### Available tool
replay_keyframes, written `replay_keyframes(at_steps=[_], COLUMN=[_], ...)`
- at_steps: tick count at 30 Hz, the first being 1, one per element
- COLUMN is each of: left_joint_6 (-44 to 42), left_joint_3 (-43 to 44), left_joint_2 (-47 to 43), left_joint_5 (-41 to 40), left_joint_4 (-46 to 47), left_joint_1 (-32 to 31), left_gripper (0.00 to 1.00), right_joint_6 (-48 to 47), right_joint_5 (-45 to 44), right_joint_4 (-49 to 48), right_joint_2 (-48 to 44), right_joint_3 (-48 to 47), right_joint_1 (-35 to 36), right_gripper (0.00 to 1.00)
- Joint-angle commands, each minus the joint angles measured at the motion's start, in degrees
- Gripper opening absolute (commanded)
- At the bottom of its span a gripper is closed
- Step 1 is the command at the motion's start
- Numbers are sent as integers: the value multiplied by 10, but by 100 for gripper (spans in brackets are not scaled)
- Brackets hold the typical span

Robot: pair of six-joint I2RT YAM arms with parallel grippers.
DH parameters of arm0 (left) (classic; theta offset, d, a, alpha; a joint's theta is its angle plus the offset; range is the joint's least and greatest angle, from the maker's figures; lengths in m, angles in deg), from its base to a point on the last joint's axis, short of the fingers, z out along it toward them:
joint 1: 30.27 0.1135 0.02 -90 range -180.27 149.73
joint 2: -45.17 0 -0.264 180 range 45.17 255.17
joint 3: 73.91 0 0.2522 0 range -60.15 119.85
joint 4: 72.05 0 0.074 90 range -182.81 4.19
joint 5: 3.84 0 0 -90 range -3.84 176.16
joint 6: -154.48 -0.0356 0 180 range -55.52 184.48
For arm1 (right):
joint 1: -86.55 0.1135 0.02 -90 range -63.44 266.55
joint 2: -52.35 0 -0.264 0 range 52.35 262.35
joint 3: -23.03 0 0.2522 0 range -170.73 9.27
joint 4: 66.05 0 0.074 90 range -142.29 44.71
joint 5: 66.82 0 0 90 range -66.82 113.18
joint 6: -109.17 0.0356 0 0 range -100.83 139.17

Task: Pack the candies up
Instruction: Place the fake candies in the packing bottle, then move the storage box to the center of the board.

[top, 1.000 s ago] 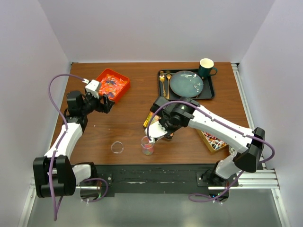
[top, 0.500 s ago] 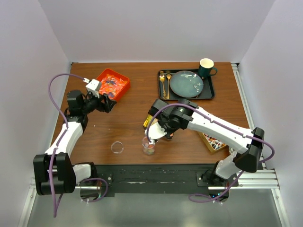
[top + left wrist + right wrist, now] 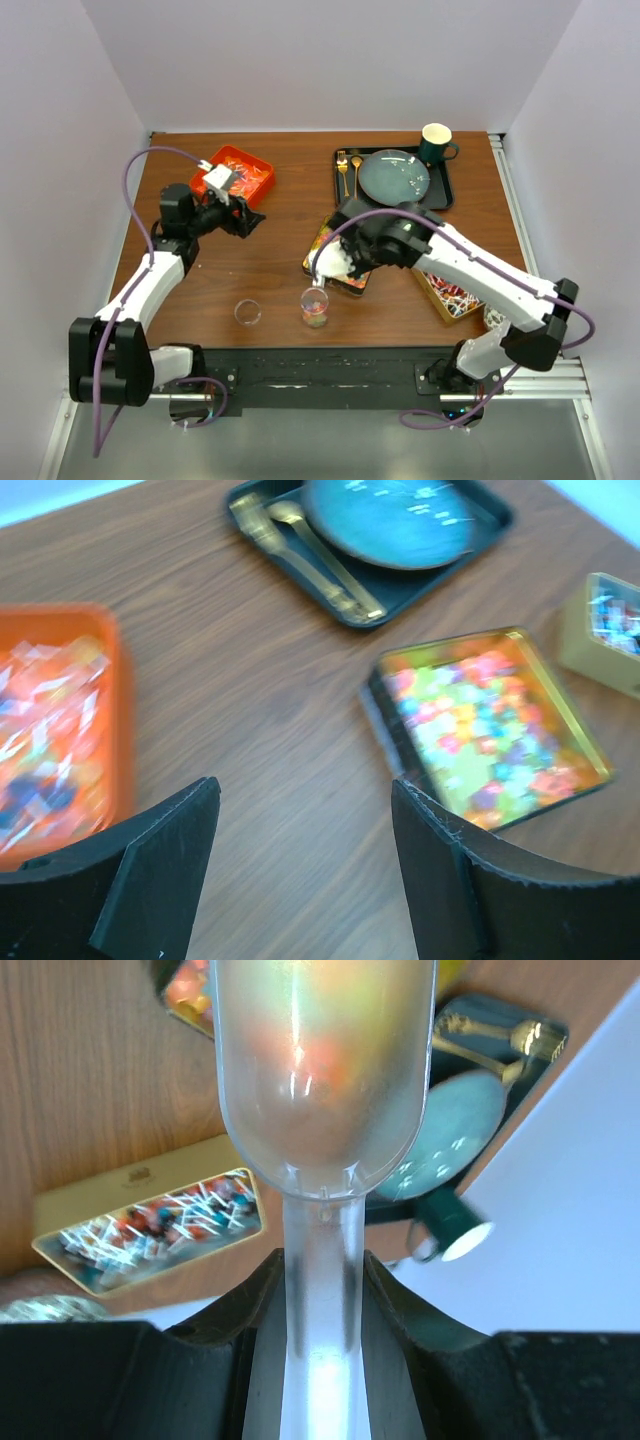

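My right gripper [image 3: 320, 1270] is shut on the handle of a clear plastic scoop [image 3: 325, 1090]. Orange and green colour shows through its bowl; I cannot tell whether candies lie in it. In the top view the right gripper [image 3: 335, 262] hangs over the open tin of gummy candies [image 3: 322, 243], just behind a clear cup [image 3: 314, 307] holding coloured candies. My left gripper [image 3: 248, 222] stands open above bare wood, right of the orange tray [image 3: 240, 178] of wrapped candies. The left wrist view shows that tray [image 3: 55, 720] and the gummy tin [image 3: 490, 730], with nothing between my left gripper's [image 3: 303, 792] fingers.
A small clear dish [image 3: 247, 313] lies left of the cup. A gold tin [image 3: 455, 297] of wrapped candies sits at the right under my right arm. At the back, a black tray [image 3: 443, 190] carries a teal plate, gold cutlery [image 3: 348, 170] and a dark mug [image 3: 436, 143].
The right gripper has lifted the scoop a little. The left gripper has swung right, away from the orange tray, and narrowed slightly.
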Motion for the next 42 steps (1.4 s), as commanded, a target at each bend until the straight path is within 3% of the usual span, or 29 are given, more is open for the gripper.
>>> replay_keyframes(at_steps=[1, 4, 11, 21, 23, 25, 29, 42], left_joint_6=[19, 43, 53, 28, 33, 43, 40, 13], left_joint_3=[65, 103, 194, 361, 391, 434, 475, 562], left_joint_2=[33, 72, 156, 336, 365, 406, 453, 594], left_joint_5=[11, 0, -28, -120, -180, -244, -289, -314], left_joint_4=[14, 20, 22, 9, -1, -9, -11, -4], left_joint_1=[-61, -94, -216, -431, -466, -483, -511, -546], left_gripper=[74, 73, 70, 70, 70, 71, 71, 71], right_joint_6=[173, 262, 415, 467, 469, 470, 469, 482], right_joint_5=[39, 40, -65, -45, -39, -38, -31, -3], right_joint_4=[-33, -95, -194, -182, -174, -166, -162, -152], right_joint_2=[-72, -108, -200, -253, -260, -265, -276, -279], right_joint_3=[-36, -15, 10, 67, 69, 71, 78, 97], right_joint_1=[-113, -209, -363, -451, -466, -474, -490, -517], right_gripper=[0, 0, 0, 0, 0, 0, 0, 0])
